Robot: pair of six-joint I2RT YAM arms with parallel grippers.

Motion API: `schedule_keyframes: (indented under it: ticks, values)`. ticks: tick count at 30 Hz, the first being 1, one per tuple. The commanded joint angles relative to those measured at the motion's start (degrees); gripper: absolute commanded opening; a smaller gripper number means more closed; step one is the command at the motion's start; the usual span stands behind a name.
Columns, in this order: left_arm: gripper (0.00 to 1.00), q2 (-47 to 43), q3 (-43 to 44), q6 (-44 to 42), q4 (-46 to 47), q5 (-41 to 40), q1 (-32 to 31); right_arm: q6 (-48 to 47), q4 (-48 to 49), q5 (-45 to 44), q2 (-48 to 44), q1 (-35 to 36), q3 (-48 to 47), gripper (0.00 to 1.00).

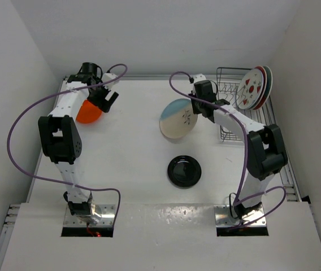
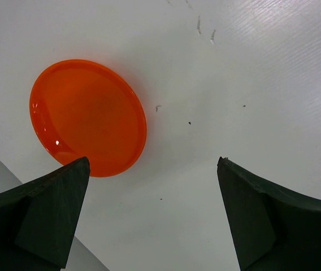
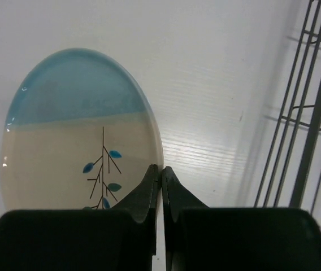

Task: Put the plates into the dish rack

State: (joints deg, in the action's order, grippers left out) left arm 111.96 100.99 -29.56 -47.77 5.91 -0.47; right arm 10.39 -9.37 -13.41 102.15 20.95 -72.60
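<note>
1. The step in hand is carrying the sprig plate [image 1: 177, 118] to the rack [image 1: 226, 84]. The right jaws are pinched shut on its rim, on the side nearest the rack. The plate is tilted up from the counter [image 1: 132, 164], just left of the rack wires. I cannot tell whether its far edge touches down.
2. The rack sits in the far right corner. The watermelon plate [image 1: 252, 87] stands on edge at its right end, with a red rim and a green rim behind it, seemingly a red plate and a green plate. The slots left of them look free.
3. The left jaws are wide apart and hold nothing. They hover by the orange plate [image 2: 88, 117], which lies flat at the far left, close to the wall.
4. The black plate [image 1: 184, 171] lies flat mid-counter, apart from both arms.
5. The task looks about half done, with three plates racked, one in hand and two lying flat.
6. The next move calls for turning the sprig plate on edge and lining it up with a free slot. It should then be lowered until the wires carry it, and only then released.
7. The rim pinch is thin and the glaze is glossy, so the plate may swing or slip. It could also knock the standing plates.
</note>
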Motion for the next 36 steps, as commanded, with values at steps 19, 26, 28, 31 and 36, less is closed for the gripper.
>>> schedule_keyframes:
  ticks: [19, 26, 28, 31, 36]
  values:
    - [1.00, -3.0, 1.5, -0.6, -0.1, 1.4, -0.2, -15.6, 5.6, -11.0, -5.0, 1.6, -6.2, 0.00]
    - [0.99, 1.5, 5.1, -1.1, 2.2, 8.9, -4.7, -13.0, 5.6, -9.0, -5.8, 1.7, -5.5, 0.00]
    - [0.99, 3.3, 7.3, -1.1, 2.9, 12.4, -8.3, -11.2, 5.2, -8.1, -5.8, 2.0, -5.2, 0.00]
    - [0.99, 7.4, 9.9, -1.1, 2.9, 16.7, -13.4, -8.8, 4.4, -7.1, -5.3, 1.6, -5.1, 0.00]
    - [0.99, 11.8, 11.9, -2.9, 7.8, 21.0, -17.1, -6.9, 5.8, -7.6, -5.0, 1.8, -3.6, 0.00]
